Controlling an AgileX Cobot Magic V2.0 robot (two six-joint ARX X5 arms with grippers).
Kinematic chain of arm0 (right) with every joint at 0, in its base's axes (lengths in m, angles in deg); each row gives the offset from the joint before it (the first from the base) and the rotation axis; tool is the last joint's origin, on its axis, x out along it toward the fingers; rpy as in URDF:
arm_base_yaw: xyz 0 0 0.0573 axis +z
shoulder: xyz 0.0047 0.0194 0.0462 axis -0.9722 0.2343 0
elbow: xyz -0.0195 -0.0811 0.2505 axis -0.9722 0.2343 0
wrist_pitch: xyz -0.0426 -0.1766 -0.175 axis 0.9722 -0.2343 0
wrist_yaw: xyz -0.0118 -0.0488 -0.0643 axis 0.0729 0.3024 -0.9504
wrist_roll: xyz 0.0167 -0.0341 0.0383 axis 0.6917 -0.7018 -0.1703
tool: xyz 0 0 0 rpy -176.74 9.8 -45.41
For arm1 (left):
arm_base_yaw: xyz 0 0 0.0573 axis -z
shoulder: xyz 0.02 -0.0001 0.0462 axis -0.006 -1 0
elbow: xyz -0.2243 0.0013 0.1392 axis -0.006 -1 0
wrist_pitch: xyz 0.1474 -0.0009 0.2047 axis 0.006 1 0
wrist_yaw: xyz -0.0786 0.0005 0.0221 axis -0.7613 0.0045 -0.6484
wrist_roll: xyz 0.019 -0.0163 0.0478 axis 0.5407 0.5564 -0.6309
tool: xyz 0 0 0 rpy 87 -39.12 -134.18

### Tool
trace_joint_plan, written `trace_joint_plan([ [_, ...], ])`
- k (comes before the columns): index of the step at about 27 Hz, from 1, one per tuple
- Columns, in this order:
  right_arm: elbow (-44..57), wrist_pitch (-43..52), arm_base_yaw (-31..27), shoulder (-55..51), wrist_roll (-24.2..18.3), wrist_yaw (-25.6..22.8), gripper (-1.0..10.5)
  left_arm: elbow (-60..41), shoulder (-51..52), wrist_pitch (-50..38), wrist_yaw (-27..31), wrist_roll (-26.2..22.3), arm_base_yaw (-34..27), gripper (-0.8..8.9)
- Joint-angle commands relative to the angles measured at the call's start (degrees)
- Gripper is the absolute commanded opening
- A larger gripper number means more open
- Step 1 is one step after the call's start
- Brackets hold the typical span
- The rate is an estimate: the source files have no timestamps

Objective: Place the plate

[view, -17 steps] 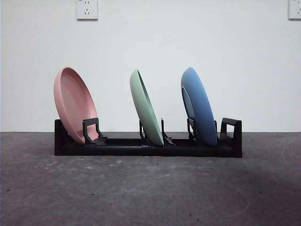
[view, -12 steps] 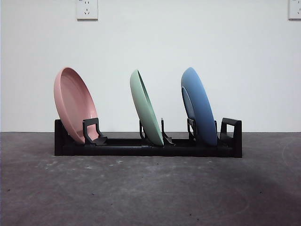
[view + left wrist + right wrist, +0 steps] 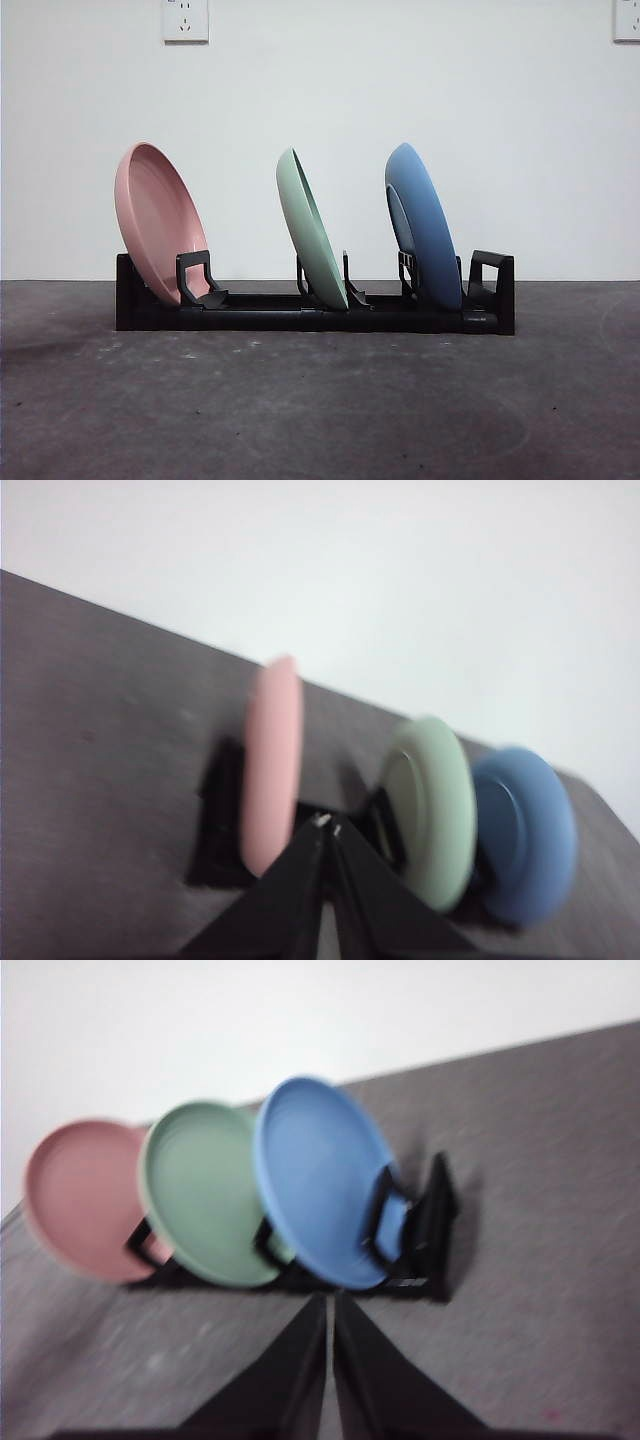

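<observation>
- Left claw (image 3: 327, 827): jaws pressed together tip to tip, holding nothing; it hangs clear of the rack, looking down toward the pink plate (image 3: 270, 763), near it but apart
- Right claw (image 3: 329, 1302): jaws likewise clenched with only a thin seam between them, empty; it sits off the rack's far end, nearest the blue plate (image 3: 322, 1180) without touching it
- Neither claw appears in the front view; both arms are rising, well back from the work
- Plates: the pink plate (image 3: 158, 222), green plate (image 3: 311, 229) and blue plate (image 3: 424, 226) each stand on edge in a separate slot of the black rack (image 3: 300, 318), all leaning the same way; none is on the table (image 3: 320, 400)
- Judged stage: all three plates appear already seated, so the placing looks done or a retreat is under way; which plate was the task's own cannot be told
- Doing the step well: draw each arm away along a path that stays clear of the leaning rims, since a brush on an upper edge could tip a plate out of its slot; both wrist pictures are blurred, so fine clearances cannot be read from them
</observation>
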Motion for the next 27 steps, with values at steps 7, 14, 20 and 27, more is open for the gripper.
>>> trace_joint_plan([
  [7, -15.0, -15.6, 0.3, 12.3, -10.8, 14.4, 0.1, 15.9, -12.9, 8.0, -11.5, -5.2, 2.6, 0.12],
  [14, -20.4, -18.9, 0.3, 16.4, -16.6, 23.5, 0.1, 22.7, -18.4, 16.3, -18.3, -10.2, 5.6, 0.12],
  [20, -20.8, -19.0, 0.4, 16.3, -18.8, 23.5, 0.1, 23.0, -19.6, 22.2, -22.6, -17.8, 8.3, 0.12],
  [27, -20.8, -19.4, 2.2, 16.3, -18.5, 23.4, 0.1, 23.0, -19.6, 24.5, -22.6, -23.1, 9.2, 0.29],
])
